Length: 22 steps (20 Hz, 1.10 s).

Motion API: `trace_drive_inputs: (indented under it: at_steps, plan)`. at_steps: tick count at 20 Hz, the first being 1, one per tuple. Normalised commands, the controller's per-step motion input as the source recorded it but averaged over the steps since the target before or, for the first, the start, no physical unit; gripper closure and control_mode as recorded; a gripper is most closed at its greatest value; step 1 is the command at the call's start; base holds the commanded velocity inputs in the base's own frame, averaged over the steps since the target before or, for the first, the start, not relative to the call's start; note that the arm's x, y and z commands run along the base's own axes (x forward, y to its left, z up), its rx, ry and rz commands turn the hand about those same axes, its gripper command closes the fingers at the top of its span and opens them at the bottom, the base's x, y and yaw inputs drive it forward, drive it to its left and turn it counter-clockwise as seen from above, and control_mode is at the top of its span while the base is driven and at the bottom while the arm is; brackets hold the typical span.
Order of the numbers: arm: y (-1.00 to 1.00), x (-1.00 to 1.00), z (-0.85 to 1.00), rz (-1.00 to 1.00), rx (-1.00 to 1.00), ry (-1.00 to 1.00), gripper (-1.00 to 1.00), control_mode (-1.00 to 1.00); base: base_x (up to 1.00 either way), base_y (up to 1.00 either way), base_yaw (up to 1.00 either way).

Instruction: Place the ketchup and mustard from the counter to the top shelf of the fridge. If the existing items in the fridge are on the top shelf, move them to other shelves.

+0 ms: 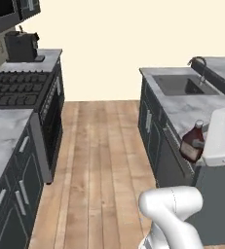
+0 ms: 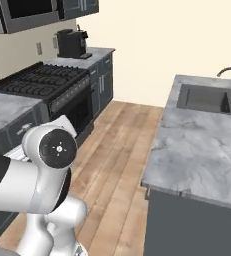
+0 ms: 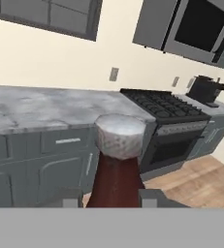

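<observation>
1. Ketchup is being carried in the air at the right of the left base view, in front of the island counter with the sink.
2. A dark brown-red body narrowing to a slim neck is being shown, tilted slightly.
3. In the hand view, the bottle is being held upright between the two fingertips, its speckled grey-white cap uppermost.
4. The gripper is being kept closed on the bottle's sides.
</observation>
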Motion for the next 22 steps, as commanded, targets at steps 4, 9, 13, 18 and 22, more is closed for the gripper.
trace_drive_inputs:
  at_steps: [4, 9, 13, 18, 22]
  plan:
    - [0.0, 0.0, 0.0, 0.0, 0.0, 0.0, 1.0, 1.0, 1.0, -0.11, -0.17]
    - [0.0, 0.0, 0.0, 0.0, 0.0, 0.0, 1.0, 1.0, 1.0, 0.0, -0.19]
    - [0.0, 0.0, 0.0, 0.0, 0.0, 0.0, 1.0, 1.0, 1.0, 0.04, -0.21]
    - [0.0, 0.0, 0.0, 0.0, 0.0, 0.0, 1.0, 1.0, 1.0, 0.23, -0.19]
    - [0.0, 0.0, 0.0, 0.0, 0.0, 0.0, 1.0, 1.0, 1.0, 0.26, -0.15]
